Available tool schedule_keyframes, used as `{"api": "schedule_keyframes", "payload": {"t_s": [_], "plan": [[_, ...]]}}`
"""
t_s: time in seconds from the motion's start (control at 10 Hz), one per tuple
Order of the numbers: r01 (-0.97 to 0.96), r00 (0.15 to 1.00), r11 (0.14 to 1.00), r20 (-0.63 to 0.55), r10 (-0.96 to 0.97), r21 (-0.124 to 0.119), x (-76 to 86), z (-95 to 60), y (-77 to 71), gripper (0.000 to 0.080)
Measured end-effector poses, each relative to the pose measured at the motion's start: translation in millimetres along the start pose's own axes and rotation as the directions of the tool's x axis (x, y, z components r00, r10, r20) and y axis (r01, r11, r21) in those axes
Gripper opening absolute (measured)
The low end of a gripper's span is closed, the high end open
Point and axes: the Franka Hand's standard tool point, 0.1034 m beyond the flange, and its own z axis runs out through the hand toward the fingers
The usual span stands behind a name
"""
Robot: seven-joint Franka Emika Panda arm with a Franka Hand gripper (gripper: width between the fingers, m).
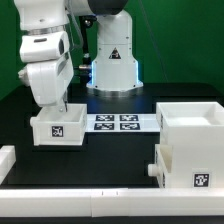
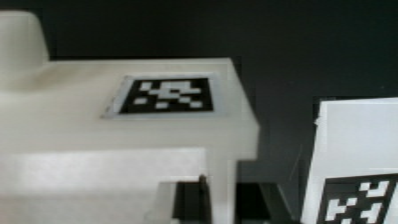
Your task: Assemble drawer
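Drawer parts sit on a black table (image 1: 120, 150), one tray already fitted into the shell. A large white open-topped shell (image 1: 192, 128) stands at about 3 o'clock in the exterior view. In its lower part, near 4 o'clock, is a smaller tray (image 1: 185, 168) with a small knob on its side and a square tag on its front face. A second small tray (image 1: 58, 125), also tagged, sits at about 9 o'clock.

The robot's gripper (image 1: 50, 100) is lowered onto this second tray. Its fingers are partly hidden behind the tray wall and the wrist housing, but they are clamped on the wall. The wrist view shows two white tagged surfaces (image 2: 173, 95) close up, with dark fingertips at the tray wall.

As a judgement, the assembly is partly done: one tray is in the shell, and the other remains outside and must be slid in.

The marker board (image 1: 115, 122) lies flat at the centre, between the left tray and the shell. Low white rails (image 1: 90, 205) edge the table along 6 o'clock. Open black tabletop lies around 7 o'clock, leaving room to carry the tray across.
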Motion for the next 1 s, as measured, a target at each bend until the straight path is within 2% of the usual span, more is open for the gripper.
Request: {"api": "schedule_keyframes", "payload": {"t_s": [0.1, 0.2, 0.3, 0.4, 0.5, 0.8, 0.9, 1.0], "plan": [[0.032, 0.999, 0.999, 0.004, -0.032, -0.021, 3.5, -6.5, 14.1, 0.0039], [0.060, 0.998, 0.997, 0.009, -0.060, -0.040, 13.8, -11.4, 31.9, 0.0039], [0.071, 0.997, 0.996, 0.022, -0.070, -0.048, 28.8, -13.8, 46.1, 0.0039], [0.052, 0.998, 0.997, 0.021, -0.051, -0.060, 38.5, -17.6, 51.9, 0.0039], [-0.001, 1.000, 0.998, 0.022, 0.003, -0.058, 33.3, -19.2, 46.0, 0.0039], [0.000, 1.000, 0.999, 0.024, 0.001, -0.055, 31.4, -17.9, 45.5, 0.0039], [-0.008, 1.000, 0.998, 0.026, 0.010, -0.063, 36.8, -20.6, 52.9, 0.0039], [-0.010, 1.000, 0.997, 0.021, 0.012, -0.075, 52.3, -21.7, 67.6, 0.0039]]}}
